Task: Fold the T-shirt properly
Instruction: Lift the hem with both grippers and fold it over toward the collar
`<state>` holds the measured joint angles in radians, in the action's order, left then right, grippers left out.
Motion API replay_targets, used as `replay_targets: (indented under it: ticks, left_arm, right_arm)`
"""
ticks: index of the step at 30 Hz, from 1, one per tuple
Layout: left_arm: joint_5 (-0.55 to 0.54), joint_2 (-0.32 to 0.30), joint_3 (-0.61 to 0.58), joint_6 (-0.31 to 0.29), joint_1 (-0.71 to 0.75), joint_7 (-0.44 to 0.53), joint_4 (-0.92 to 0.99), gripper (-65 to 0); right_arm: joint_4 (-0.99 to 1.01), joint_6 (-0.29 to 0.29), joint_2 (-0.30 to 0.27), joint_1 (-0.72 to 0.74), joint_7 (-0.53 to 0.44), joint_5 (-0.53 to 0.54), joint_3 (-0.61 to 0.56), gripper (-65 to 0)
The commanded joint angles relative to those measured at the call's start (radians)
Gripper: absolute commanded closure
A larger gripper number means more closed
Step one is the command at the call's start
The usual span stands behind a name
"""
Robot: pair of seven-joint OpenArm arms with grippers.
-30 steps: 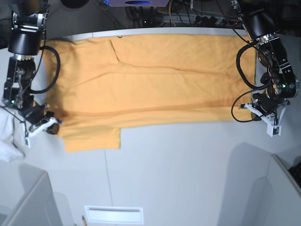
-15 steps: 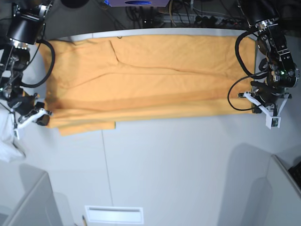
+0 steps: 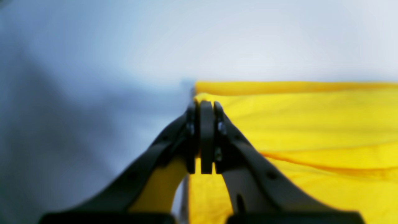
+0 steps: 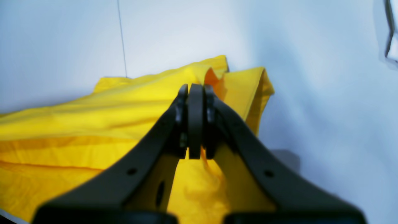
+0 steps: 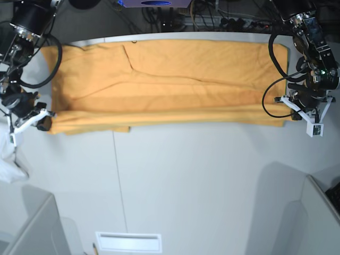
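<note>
The light-orange T-shirt (image 5: 170, 79) lies stretched across the back of the grey table (image 5: 186, 186), its near edge held up off the table between the two grippers. My left gripper (image 5: 289, 110) is at the shirt's near right corner. In the left wrist view the left gripper (image 3: 202, 104) is shut on the edge of the yellow T-shirt (image 3: 311, 124). My right gripper (image 5: 47, 123) is at the near left corner. In the right wrist view the right gripper (image 4: 196, 88) is shut on a raised fold of the T-shirt (image 4: 77, 124), which bunches around the fingers.
A small white cloth (image 5: 8, 154) lies at the table's left edge. A white slot plate (image 5: 127, 241) sits at the front. Grey panels stand at the front left (image 5: 32, 228) and front right (image 5: 313, 212). Cables (image 5: 212, 18) run behind the table.
Both grippers have moved toward the back of the table with the shirt's near edge. The near edge is now held higher in the air, so the shirt looks narrower.
</note>
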<state>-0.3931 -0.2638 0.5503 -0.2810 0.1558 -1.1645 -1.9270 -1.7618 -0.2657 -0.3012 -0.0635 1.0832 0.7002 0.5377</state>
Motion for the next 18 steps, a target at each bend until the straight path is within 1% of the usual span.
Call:
replay_targets:
  ticks: [1,4,6,11,18]
  left_arm:
    - [0.000,-0.015,0.009,0.002,-0.003,0.016,-0.018,0.0]
    - [0.000,-0.019,0.009,0.002,0.020,0.016,-0.027,0.0]
    - [0.000,-0.019,0.009,0.002,0.043,0.016,-0.035,0.0]
    - [0.001,-0.019,0.009,0.002,0.067,0.016,-0.035,0.0]
    - [0.001,-0.021,0.011,0.002,0.118,0.016,-0.048,0.0]
  right_arm:
    - [-0.033,-0.004,-0.017,-0.002,-0.018,0.006,0.008,0.0]
    - [-0.051,-0.004,0.001,-0.032,-0.018,0.006,0.009,0.0]
    - [-0.057,-0.004,0.009,-0.060,-0.018,0.006,0.031,0.0]
    - [-0.059,-0.004,0.009,-0.098,-0.018,0.006,0.038,0.0]
    - [-0.165,-0.004,0.009,-0.184,-0.018,0.006,0.040,0.0]
